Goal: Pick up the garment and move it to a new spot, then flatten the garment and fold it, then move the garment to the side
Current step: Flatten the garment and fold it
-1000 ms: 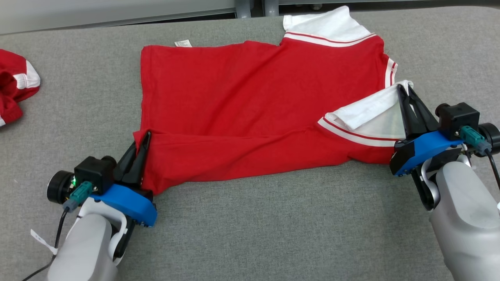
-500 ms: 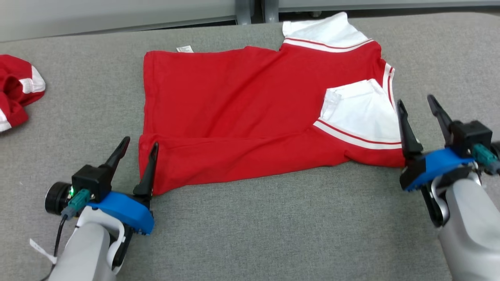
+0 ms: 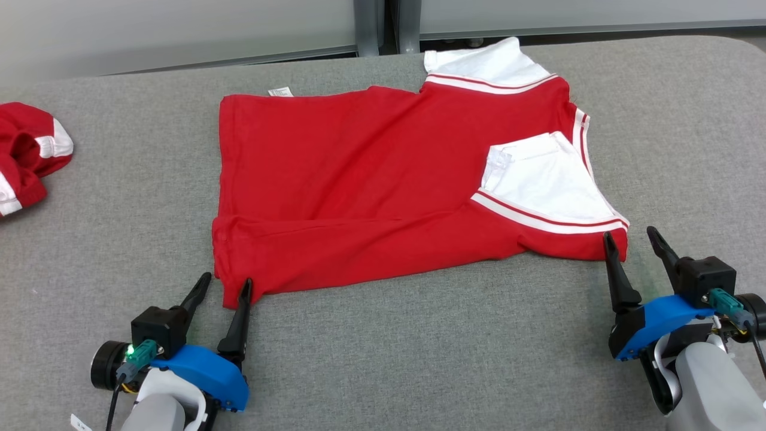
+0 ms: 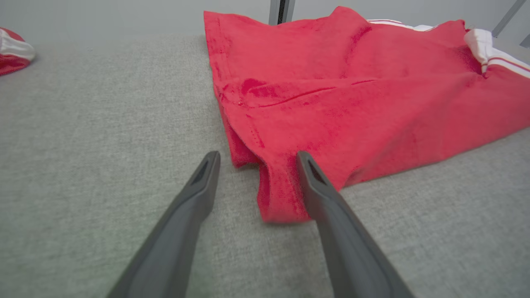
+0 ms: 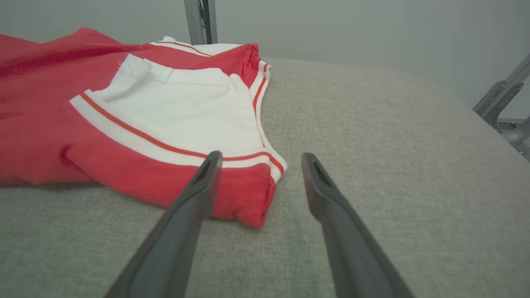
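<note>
The garment (image 3: 359, 179) is a red shirt with white, red-striped sleeves, lying folded on the grey padded table (image 3: 419, 359). One white sleeve (image 3: 538, 179) lies folded over its right part. My left gripper (image 3: 226, 284) stands open at the garment's near left corner (image 4: 277, 203), which lies between its fingers untouched by a grip. At the near right corner (image 5: 248, 198) my right gripper (image 3: 631, 238) is open too, its fingers just clear of the cloth. In the wrist views both pairs of fingertips stand wide apart, left gripper (image 4: 256, 155) and right gripper (image 5: 261, 155).
A second red and white garment (image 3: 27, 155) lies crumpled at the table's far left edge, also seen as a red and white bundle (image 4: 12, 54) in the left wrist view. Metal frame legs (image 3: 383, 24) stand behind the table. A grey metal stand (image 5: 505, 107) is off the right side.
Both grippers were shut on the garment, the left at its near left corner and the right on the white sleeve, a second ago; they have let go, opened wide and drawn back toward me. The sleeve now lies flat. The head view has tilted.
</note>
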Controlling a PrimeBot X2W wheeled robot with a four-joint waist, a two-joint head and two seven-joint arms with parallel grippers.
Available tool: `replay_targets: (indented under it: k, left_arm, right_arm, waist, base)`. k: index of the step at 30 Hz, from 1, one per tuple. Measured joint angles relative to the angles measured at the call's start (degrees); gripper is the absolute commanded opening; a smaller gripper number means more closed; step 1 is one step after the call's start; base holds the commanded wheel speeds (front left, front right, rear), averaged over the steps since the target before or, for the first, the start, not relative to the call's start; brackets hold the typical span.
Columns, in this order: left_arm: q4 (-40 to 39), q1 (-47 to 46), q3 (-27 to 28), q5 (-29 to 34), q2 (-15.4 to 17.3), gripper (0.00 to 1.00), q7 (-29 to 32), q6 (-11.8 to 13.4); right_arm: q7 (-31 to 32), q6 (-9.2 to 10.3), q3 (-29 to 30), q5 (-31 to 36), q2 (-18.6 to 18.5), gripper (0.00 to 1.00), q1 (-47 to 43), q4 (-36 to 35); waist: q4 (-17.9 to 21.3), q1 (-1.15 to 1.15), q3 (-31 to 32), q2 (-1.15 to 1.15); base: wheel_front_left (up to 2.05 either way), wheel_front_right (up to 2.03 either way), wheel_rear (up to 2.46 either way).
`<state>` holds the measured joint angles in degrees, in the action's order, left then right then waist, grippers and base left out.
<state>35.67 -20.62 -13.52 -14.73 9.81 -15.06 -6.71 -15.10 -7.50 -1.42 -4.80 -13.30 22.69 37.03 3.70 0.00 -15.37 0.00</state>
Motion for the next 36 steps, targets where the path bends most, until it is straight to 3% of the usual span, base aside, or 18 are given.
replay_targets:
  k: [12, 13, 14, 15, 23, 36]
  left_arm:
    - [5.2, -2.6, -1.0, -1.4, -1.0, 1.00, -0.5, -0.5]
    - [5.7, -2.9, -1.1, -1.7, -1.2, 0.49, -0.5, -0.5]
    - [6.1, -3.1, -1.5, -2.0, -1.2, 0.11, -0.6, -0.5]
    - [6.6, -3.5, -1.7, -2.5, -1.3, 0.00, -0.6, -0.5]
    - [6.8, -3.3, -1.9, -4.1, -0.6, 0.00, -0.2, -0.5]
    - [-1.5, 10.7, 0.4, -4.9, 0.4, 0.00, -0.1, 1.3]
  right_arm:
    - [0.0, 0.00, -0.1, 0.2, 1.2, 1.00, 2.3, 7.2]
    - [0.0, 0.00, -0.3, 0.0, 1.3, 0.53, 2.7, 7.5]
    - [0.0, 0.00, -0.7, -0.3, 1.4, 0.00, 3.1, 7.8]
    - [0.0, 0.00, -1.2, -0.6, 1.5, 0.00, 3.3, 8.1]
    - [0.0, -0.01, -1.7, -2.3, 1.5, 0.00, 2.1, 6.4]
    - [0.0, -0.01, -3.3, -4.6, 1.2, 0.00, -11.7, -2.9]
  waist:
    - [-0.2, 0.00, -1.9, 0.00]
    - [-0.2, -0.01, -1.9, 0.00]
    - [-0.2, 0.00, -1.9, 0.00]
    - [-0.1, -0.01, -1.9, 0.00]
    - [0.4, 0.00, 0.0, 0.00]
    - [1.1, 0.00, 7.7, 0.00]
  base:
    - [0.00, 0.00, 0.00]
    - [0.00, 0.00, 0.00]
    - [0.00, 0.00, 0.00]
    - [0.00, 0.00, 0.00]
    - [0.00, 0.00, 0.00]
    - [0.00, 0.00, 0.00]
